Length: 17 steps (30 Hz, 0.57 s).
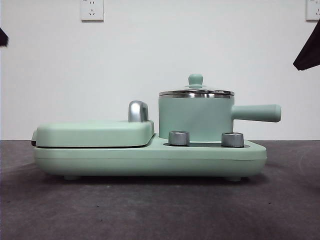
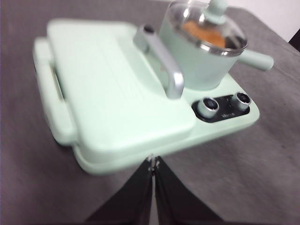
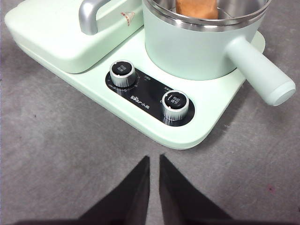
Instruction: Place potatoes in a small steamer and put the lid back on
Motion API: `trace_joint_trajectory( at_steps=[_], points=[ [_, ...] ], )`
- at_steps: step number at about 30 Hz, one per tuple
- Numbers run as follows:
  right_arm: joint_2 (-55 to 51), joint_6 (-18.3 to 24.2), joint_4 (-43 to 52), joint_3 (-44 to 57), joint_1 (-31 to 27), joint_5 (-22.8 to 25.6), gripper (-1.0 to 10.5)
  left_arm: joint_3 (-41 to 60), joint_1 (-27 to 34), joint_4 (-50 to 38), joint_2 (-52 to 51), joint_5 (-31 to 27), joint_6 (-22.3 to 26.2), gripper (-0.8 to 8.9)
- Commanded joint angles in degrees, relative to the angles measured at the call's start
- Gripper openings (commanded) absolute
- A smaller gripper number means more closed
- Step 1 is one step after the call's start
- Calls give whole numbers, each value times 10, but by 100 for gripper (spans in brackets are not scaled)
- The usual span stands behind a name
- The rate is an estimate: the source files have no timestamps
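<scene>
Already the potato (image 2: pixel 204 29) lies inside the small steamer (image 1: pixel 195 119), under the glass lid (image 1: pixel 196 91), at 3 o'clock from the closed griddle plate (image 1: pixel 95 133). Left gripper (image 2: pixel 153 161) pressed together, holding nothing; right gripper (image 3: pixel 154 160) narrowly parted, also holding nothing.

One steamer (image 1: pixel 195 117), one lid (image 1: pixel 196 91), one potato (image 2: pixel 206 33), two knobs (image 1: pixel 179 138), two pincers (image 2: pixel 153 164).
</scene>
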<state>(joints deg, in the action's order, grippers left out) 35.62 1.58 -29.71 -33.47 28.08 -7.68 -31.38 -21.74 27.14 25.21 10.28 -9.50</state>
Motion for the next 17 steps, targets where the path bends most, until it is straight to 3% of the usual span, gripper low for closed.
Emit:
trace_joint_trajectory(
  at_steps=[1,5,10,17],
  points=[
    [2,-1,6,-3,3,1,30,49,34,-40,-55,-5,93,6],
    [2,-1,6,-3,3,1,30,148,96,-103,-150,-23,88,6],
    [2,-1,6,-3,3,1,29,236,171,-122,-252,-43,74,6],
    [2,-1,9,-3,3,2,29,290,218,-162,-250,-94,58,6]
  ],
)
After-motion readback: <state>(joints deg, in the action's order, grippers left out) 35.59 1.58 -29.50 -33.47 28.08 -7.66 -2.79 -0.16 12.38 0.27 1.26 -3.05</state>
